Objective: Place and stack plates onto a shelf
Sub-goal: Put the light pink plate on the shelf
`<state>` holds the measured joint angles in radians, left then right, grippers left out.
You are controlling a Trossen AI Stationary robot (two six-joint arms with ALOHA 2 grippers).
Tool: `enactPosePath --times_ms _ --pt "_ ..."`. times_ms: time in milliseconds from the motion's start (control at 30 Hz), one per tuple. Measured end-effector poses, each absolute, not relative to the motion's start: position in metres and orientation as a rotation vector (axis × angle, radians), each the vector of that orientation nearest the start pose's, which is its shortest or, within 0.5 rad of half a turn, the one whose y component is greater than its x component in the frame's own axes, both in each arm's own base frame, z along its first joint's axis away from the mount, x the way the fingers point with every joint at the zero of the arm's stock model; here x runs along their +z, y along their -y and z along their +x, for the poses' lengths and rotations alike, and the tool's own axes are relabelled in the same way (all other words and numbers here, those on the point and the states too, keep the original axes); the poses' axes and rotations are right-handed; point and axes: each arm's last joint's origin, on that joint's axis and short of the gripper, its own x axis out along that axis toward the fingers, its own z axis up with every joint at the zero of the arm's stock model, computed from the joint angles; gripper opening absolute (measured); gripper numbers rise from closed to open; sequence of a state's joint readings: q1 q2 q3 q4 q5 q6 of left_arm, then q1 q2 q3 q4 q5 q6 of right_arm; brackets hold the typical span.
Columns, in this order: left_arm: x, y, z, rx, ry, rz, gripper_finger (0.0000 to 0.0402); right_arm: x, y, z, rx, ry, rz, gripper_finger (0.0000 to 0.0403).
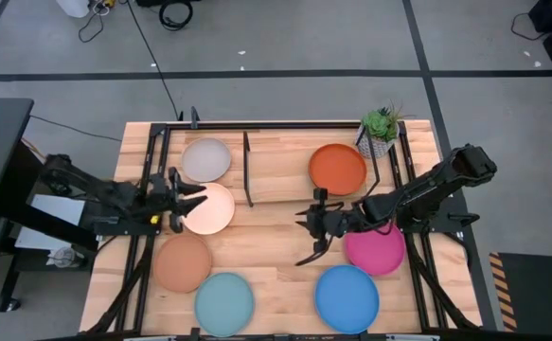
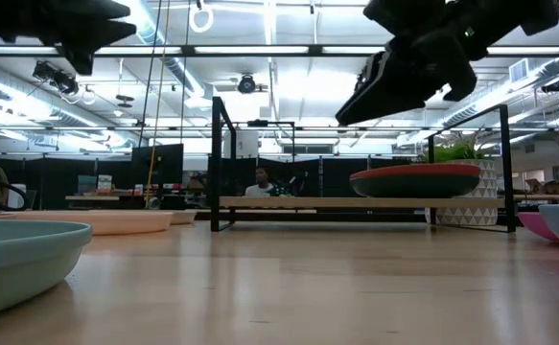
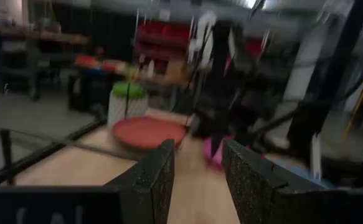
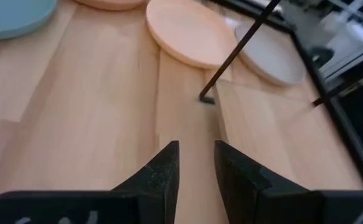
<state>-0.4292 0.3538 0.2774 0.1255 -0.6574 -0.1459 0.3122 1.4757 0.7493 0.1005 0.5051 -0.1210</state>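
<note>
The orange plate (image 1: 337,168) lies on the wood shelf (image 1: 276,180), stacked on the dark teal plate (image 2: 418,190). The grey-white plate (image 1: 205,159), pale peach plate (image 1: 211,210), tan plate (image 1: 183,262), light blue plate (image 1: 224,301), bright blue plate (image 1: 347,296) and magenta plate (image 1: 378,250) lie flat on the table. My left gripper (image 1: 188,197) hovers open over the peach plate's left rim, raised clear of it. My right gripper (image 1: 306,232) hangs open above bare table left of the magenta plate, holding nothing.
A small potted plant (image 1: 380,128) stands at the shelf's far right corner. Black rod ends (image 1: 248,170) rise at the shelf's left side. The shelf's left half is bare wood, and there is bare table (image 1: 276,256) between the two rows of plates.
</note>
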Motion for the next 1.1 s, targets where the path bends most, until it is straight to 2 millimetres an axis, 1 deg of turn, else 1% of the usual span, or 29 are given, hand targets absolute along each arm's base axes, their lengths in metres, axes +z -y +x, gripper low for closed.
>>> enactPosePath --times_ms 133,200,267,367,433,533,600,667,767,833,933,1100 --pt "0.263 0.032 0.112 0.225 -0.083 -0.11 0.0142 0.19 -0.076 0.282 -0.139 -0.532 -0.391 0.0107" --pt "0.268 0.036 0.117 0.184 -0.161 -0.073 0.0142 0.188 -0.077 0.281 -0.118 -0.503 -0.386 0.0106" --pt "0.269 0.041 0.124 0.112 -0.232 -0.049 0.0142 0.184 -0.076 0.279 -0.112 -0.473 -0.372 0.0106" --pt "0.261 0.05 0.136 0.006 -0.328 -0.053 0.0142 0.178 -0.075 0.274 -0.117 -0.422 -0.353 0.0106" --pt "0.252 0.054 0.144 -0.001 -0.404 -0.074 0.0142 0.173 -0.073 0.269 -0.119 -0.38 -0.347 0.0106" --pt "0.236 0.058 0.152 0.049 -0.525 -0.141 0.0142 0.165 -0.07 0.258 -0.123 -0.285 -0.353 0.0106" --pt "0.229 0.06 0.156 0.089 -0.59 -0.201 0.0142 0.16 -0.067 0.249 -0.112 -0.223 -0.361 0.0106" --pt "0.226 0.062 0.16 0.131 -0.656 -0.246 0.0142 0.156 -0.065 0.24 -0.078 -0.165 -0.363 0.0106" --pt "0.229 0.066 0.168 0.193 -0.741 -0.294 0.0142 0.155 -0.064 0.23 -0.042 -0.093 -0.339 0.0106" --pt "0.231 0.07 0.175 0.225 -0.786 -0.278 0.0142 0.156 -0.064 0.228 -0.044 -0.063 -0.327 0.0106" --pt "0.231 0.078 0.19 0.279 -0.844 -0.223 0.0142 0.155 -0.065 0.228 -0.041 -0.073 -0.341 0.0105" --pt "0.22 0.085 0.215 0.364 -0.938 -0.157 0.0142 0.153 -0.064 0.229 -0.037 -0.097 -0.399 0.0105"
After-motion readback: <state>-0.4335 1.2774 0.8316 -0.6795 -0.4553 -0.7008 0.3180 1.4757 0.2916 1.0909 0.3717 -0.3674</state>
